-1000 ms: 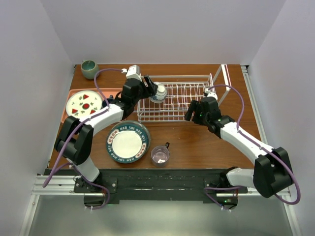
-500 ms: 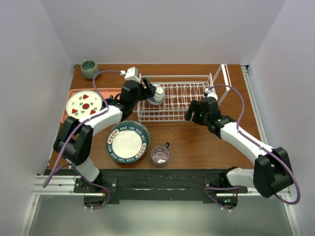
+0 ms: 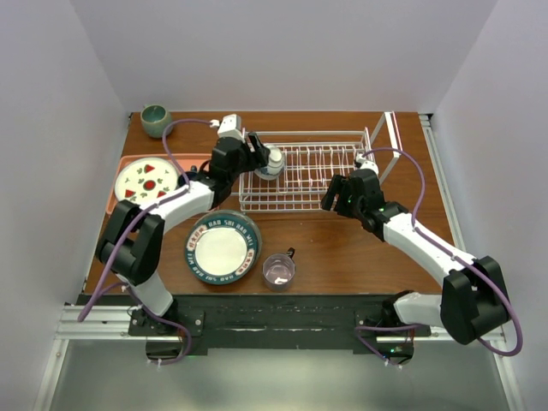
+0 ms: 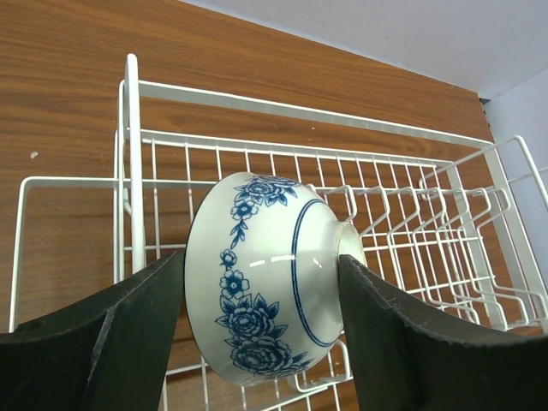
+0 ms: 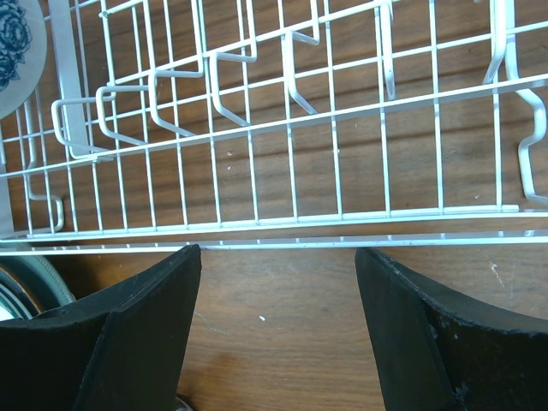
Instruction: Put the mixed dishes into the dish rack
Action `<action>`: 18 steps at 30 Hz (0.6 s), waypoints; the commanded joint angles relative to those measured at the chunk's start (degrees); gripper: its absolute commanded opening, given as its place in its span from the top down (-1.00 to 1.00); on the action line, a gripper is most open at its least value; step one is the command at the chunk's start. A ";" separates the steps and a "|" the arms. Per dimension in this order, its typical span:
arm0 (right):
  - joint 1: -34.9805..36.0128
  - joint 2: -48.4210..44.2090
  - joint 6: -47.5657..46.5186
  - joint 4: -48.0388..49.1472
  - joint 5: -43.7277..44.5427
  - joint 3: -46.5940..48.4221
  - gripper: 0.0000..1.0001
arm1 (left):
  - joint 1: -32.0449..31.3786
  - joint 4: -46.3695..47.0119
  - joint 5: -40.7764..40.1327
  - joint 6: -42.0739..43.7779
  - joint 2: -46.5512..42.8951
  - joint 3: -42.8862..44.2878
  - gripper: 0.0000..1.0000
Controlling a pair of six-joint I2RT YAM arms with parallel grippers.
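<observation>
The small blue-and-white bowl (image 3: 271, 161) lies on its side between the fingers of my left gripper (image 3: 261, 158), over the left end of the white wire dish rack (image 3: 317, 171). In the left wrist view the bowl (image 4: 265, 274) fills the gap of that gripper (image 4: 261, 265), foot against the right finger, rack wires (image 4: 411, 223) beneath. My right gripper (image 3: 330, 195) is open and empty over the table just in front of the rack's near rail (image 5: 257, 240). The lettered teal-rim plate (image 3: 223, 247) and pinkish glass mug (image 3: 278, 269) sit on the table. A teal plate's rim shows under the lettered plate; yellow plates are out of view.
A grey-green cup (image 3: 155, 119) stands at the back left corner. A white plate with red fruit marks (image 3: 148, 181) lies on a salmon-pink tray (image 3: 120, 163) at the left. The rack's tall wire end piece (image 3: 390, 137) stands at its right end.
My left gripper has shifted a little to the left with the bowl, toward the rack's left end. The right arm has not moved.
</observation>
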 commanded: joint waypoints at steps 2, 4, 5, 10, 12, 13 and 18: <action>-0.72 0.88 0.06 0.24 3.85 -1.91 -0.52 | 0.52 3.95 0.07 3.47 2.43 3.85 1.00; -0.72 0.88 0.06 0.15 3.86 -1.82 -0.52 | 0.61 3.42 0.24 4.00 4.01 4.81 1.00; -0.72 0.79 0.06 0.24 3.85 -1.82 -0.52 | 0.52 2.90 0.51 4.44 4.45 5.17 1.00; -0.63 0.97 -0.03 0.24 3.94 -1.91 -0.52 | 0.52 1.40 -0.01 5.40 7.09 6.93 1.00; -0.63 0.88 -0.02 0.32 3.94 -1.91 -0.52 | 0.52 0.61 -0.46 5.67 7.88 7.37 1.00; -0.63 0.97 -0.03 0.24 3.94 -1.91 -0.52 | 0.52 0.17 -0.72 6.02 8.14 8.06 1.00; -0.72 1.23 -0.03 0.41 3.94 -2.00 -0.52 | 0.44 -2.20 -2.65 6.11 8.59 8.95 0.89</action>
